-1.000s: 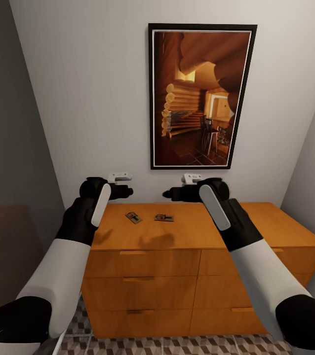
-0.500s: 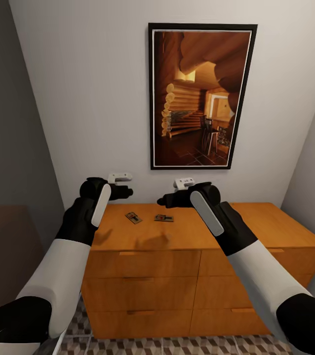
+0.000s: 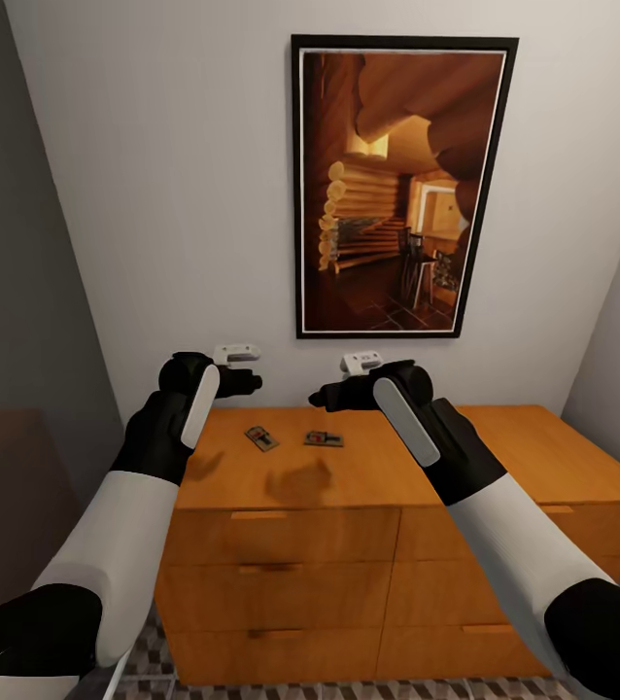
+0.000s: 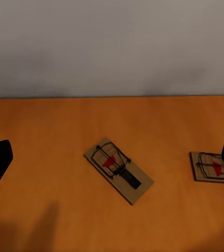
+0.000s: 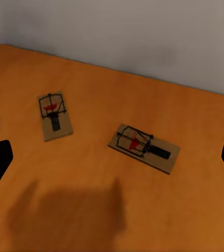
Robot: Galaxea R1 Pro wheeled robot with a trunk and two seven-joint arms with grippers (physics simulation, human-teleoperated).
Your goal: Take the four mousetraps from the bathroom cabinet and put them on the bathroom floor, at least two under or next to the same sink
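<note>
While hovering above the orange-brown wooden cabinet (image 3: 291, 476), black left gripper (image 3: 237, 381) and right gripper (image 3: 334, 394) spread wide over two flat brown wooden mousetraps (image 3: 260, 438) (image 3: 323, 438).

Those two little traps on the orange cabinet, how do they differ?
The left mousetrap lies slanted on the cabinet top; the right mousetrap lies nearly square to the wall. The left one sits nearer the cabinet's left edge, the right one nearer its middle. Both are flat brown boards with dark wire and a red patch.

Two glossy arms — white forearms, black wrists with grey-white oblong panels — small white camera mounts.
</note>
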